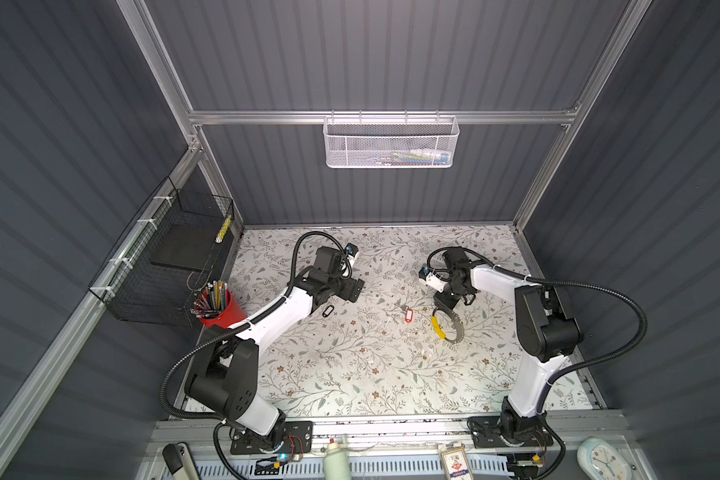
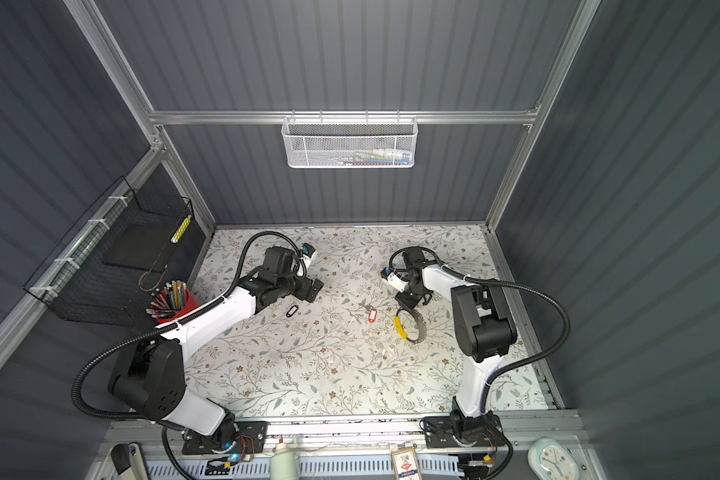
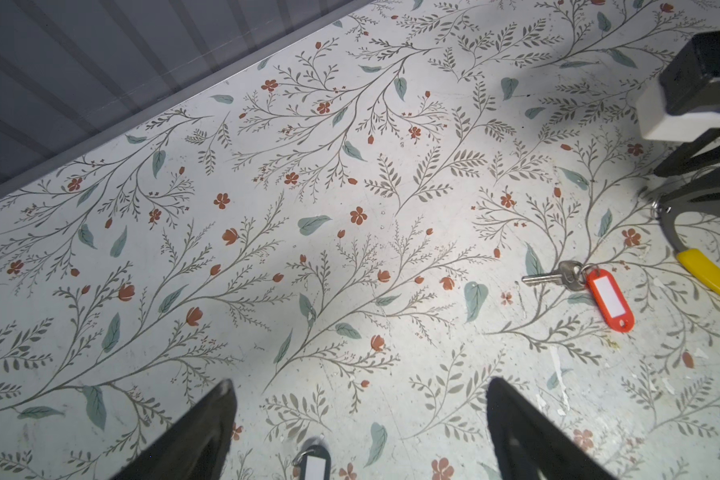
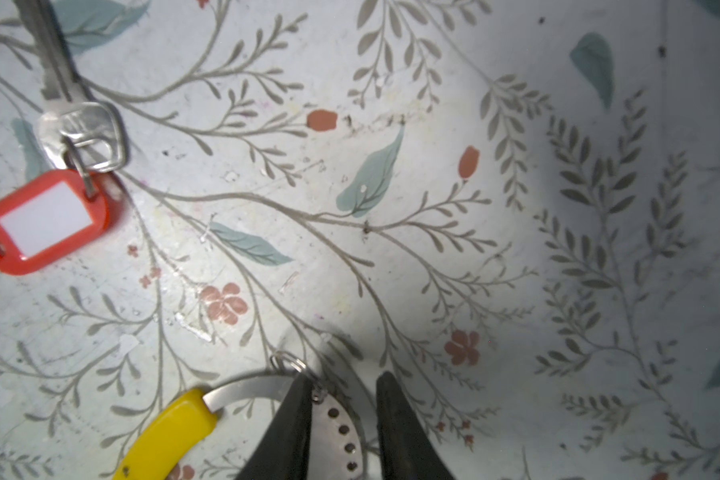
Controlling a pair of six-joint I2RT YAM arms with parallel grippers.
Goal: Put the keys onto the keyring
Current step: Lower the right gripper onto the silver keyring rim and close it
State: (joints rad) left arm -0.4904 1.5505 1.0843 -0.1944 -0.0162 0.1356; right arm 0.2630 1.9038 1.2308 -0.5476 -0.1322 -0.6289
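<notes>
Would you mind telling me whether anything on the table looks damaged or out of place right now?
Only the floral table covering stands out: around the red-tagged key it is scratched, with white flakes chipped away. That key, the black-tagged key and the keyring look undamaged.
</notes>
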